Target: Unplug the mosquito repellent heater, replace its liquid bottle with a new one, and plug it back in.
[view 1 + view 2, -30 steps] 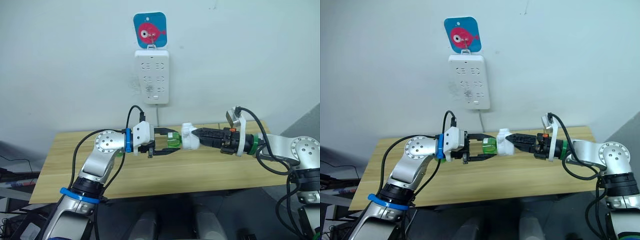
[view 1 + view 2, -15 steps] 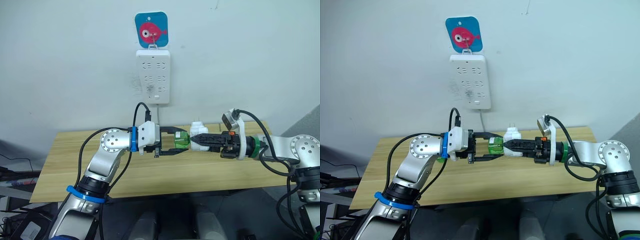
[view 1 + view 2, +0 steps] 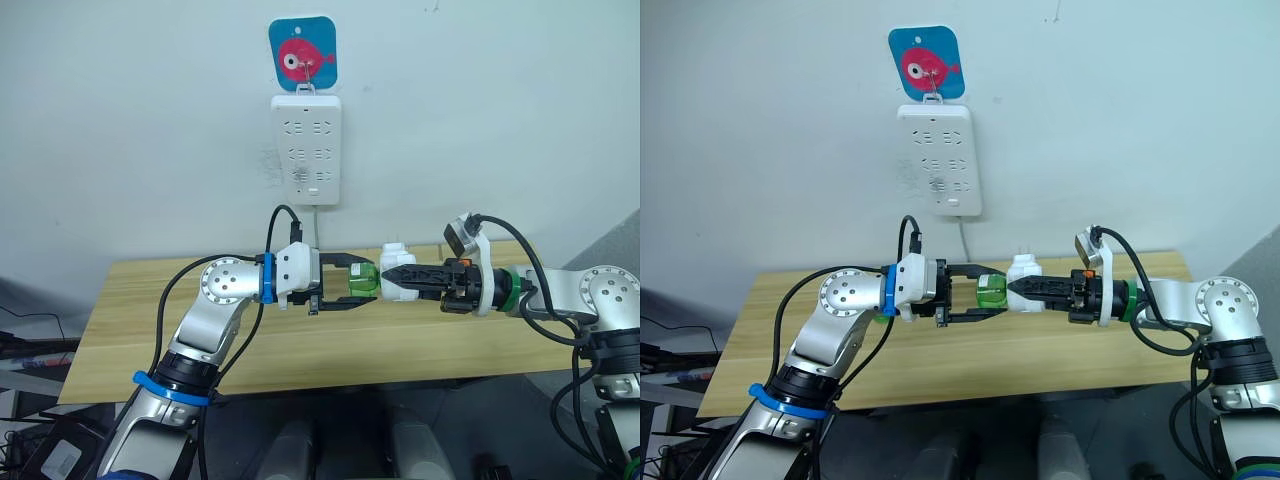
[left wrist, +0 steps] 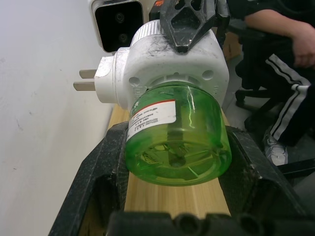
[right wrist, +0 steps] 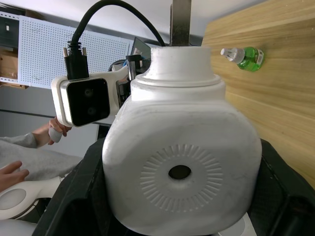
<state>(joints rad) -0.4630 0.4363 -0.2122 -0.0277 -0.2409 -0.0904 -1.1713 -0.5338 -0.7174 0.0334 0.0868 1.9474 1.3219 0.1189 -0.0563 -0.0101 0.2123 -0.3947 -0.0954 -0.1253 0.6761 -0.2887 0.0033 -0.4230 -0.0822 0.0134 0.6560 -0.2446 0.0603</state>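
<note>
The white mosquito repellent heater (image 3: 398,260) hangs above the table, its plug prongs pointing up toward the wall. My right gripper (image 3: 392,283) is shut on its body; the right wrist view has the round vent face (image 5: 179,172) between the fingers. A green liquid bottle (image 4: 177,142) sits seated in the heater's (image 4: 162,64) underside. My left gripper (image 3: 366,283) is shut on that bottle, one black finger (image 4: 106,167) on each side. The two grippers meet tip to tip above the table's middle.
A white multi-socket power strip (image 3: 307,150) hangs on the wall under a blue fish hook (image 3: 301,58), with empty sockets. The wooden table (image 3: 300,350) lies below both arms. Another green bottle (image 5: 243,56) stands on the wood. A seated person (image 4: 275,73) is nearby.
Over the last second my left gripper moved toward the right one. The heater turned its prongs upward and the green bottle now sits in it. Hardly anything moved in the last half second.
</note>
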